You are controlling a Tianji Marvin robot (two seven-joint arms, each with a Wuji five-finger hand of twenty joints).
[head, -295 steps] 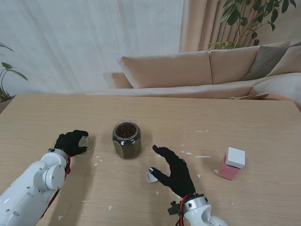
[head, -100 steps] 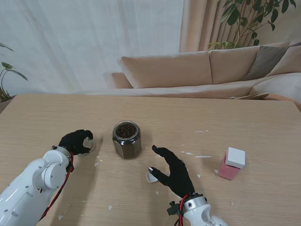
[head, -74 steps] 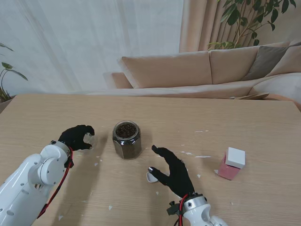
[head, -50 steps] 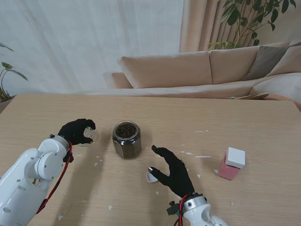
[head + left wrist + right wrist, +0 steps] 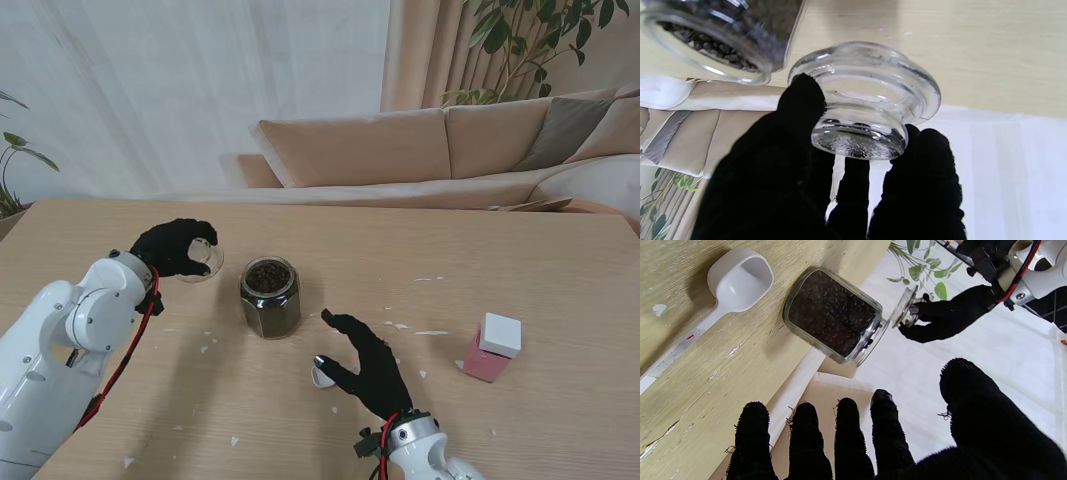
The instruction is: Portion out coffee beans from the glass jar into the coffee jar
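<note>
The glass jar (image 5: 268,296) of coffee beans stands open mid-table; its mouth also shows in the left wrist view (image 5: 716,36) and its side in the right wrist view (image 5: 833,316). My left hand (image 5: 172,245) is shut on the clear glass lid (image 5: 205,262), held in the air just left of the jar. Fingertips pinch the lid's knob (image 5: 857,143). My right hand (image 5: 370,365) is held open above the table, nearer to me and right of the jar. A white scoop (image 5: 322,376) lies beside its thumb, untouched (image 5: 736,280). A pink container with a white cap (image 5: 492,348) stands at the right.
Small white flecks (image 5: 410,328) dot the wooden table around the jar. A beige sofa (image 5: 420,150) and plants stand beyond the table's far edge.
My left hand has risen from the table with the glass lid and moved farther from me, close to the jar's mouth. The right hand, scoop and jar have stayed put.
</note>
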